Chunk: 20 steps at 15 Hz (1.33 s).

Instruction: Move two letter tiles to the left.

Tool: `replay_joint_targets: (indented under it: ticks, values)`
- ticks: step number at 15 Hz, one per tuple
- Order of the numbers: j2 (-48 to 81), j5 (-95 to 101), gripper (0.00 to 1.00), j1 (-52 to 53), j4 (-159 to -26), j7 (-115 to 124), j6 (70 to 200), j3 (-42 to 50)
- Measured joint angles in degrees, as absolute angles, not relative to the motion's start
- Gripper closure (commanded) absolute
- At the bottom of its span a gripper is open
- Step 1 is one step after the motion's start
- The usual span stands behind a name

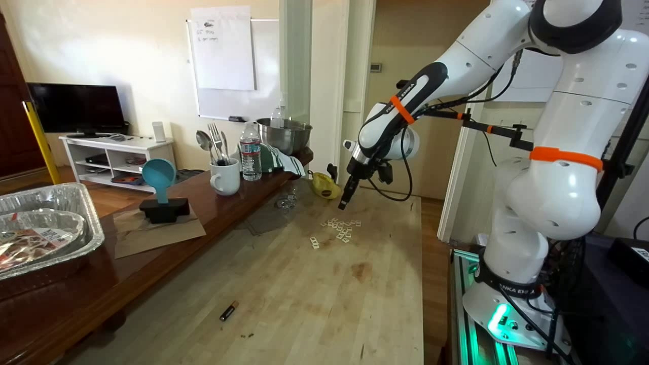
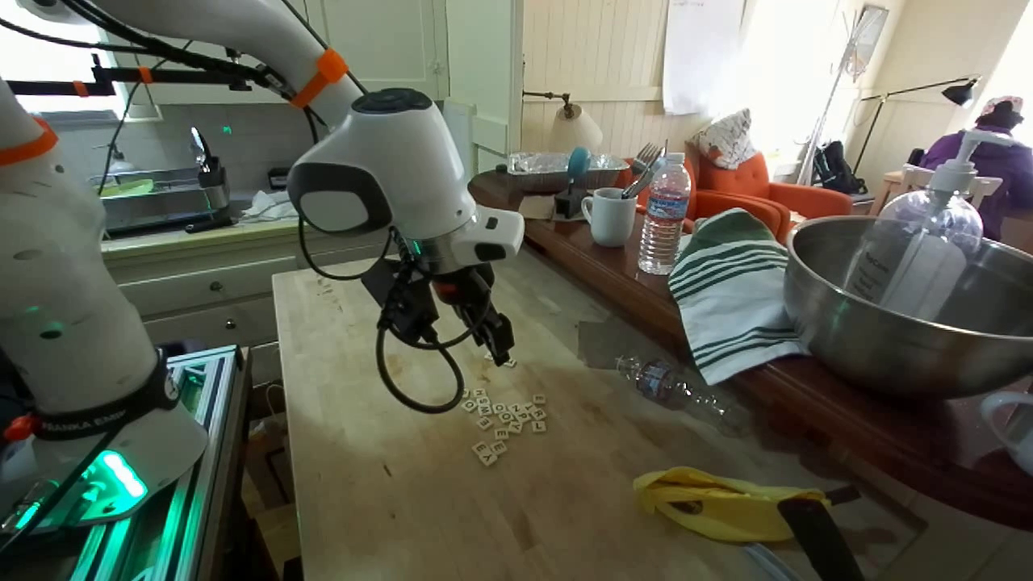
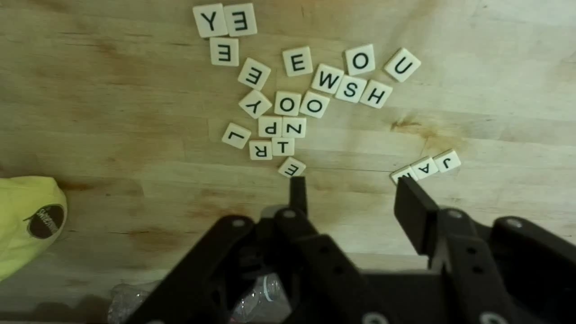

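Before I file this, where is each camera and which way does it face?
Wrist view: on the wrist, facing down at square cream letter tiles; of the robot, only the open black gripper shows.
An exterior view: looks along the pale wooden table from the end nearer the black-and-copper battery; white jointed arm and base at right.
An exterior view: looks roughly back from the end nearer the rumpled yellow object; arm and base at left.
Shared by both exterior views: table, tiles, gripper.

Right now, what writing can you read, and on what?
"J", "A": row of letter tiles, third partly hidden.
"E", "H", "L", "N", "O", "P", "R", "S", "T", "U", "W", "Y": other tiles, some repeated.
"ANKA EM": robot base band.
Too blurred: bottle label, hanging paper, yellow object's sticker.
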<state>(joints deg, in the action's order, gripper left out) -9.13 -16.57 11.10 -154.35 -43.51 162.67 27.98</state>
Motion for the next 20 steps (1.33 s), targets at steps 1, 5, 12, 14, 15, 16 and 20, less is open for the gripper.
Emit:
replay_joint_targets:
  ticks: [1,5,12,14,15,16,20]
  values:
    - [-8.1,-17.35,0.85,11.35,-153.59,-44.09,162.68,28.16]
    - [-4.01,-21.55,1.0,12.18,-150.73,-46.95,162.68,28.39]
    - [3.55,-31.61,1.0,12.62,-146.74,-54.51,162.9,28.06]
    - [5.27,-35.31,1.0,12.46,-145.94,-56.88,162.99,27.47]
    - [6.04,-37.5,1.0,12.29,-145.49,-58.36,163.0,26.98]
    - [6.75,-39.78,1.0,12.16,-145.03,-59.96,163.04,26.49]
    - [9.43,-48.75,1.0,11.06,-142.65,-65.98,164.22,24.2]
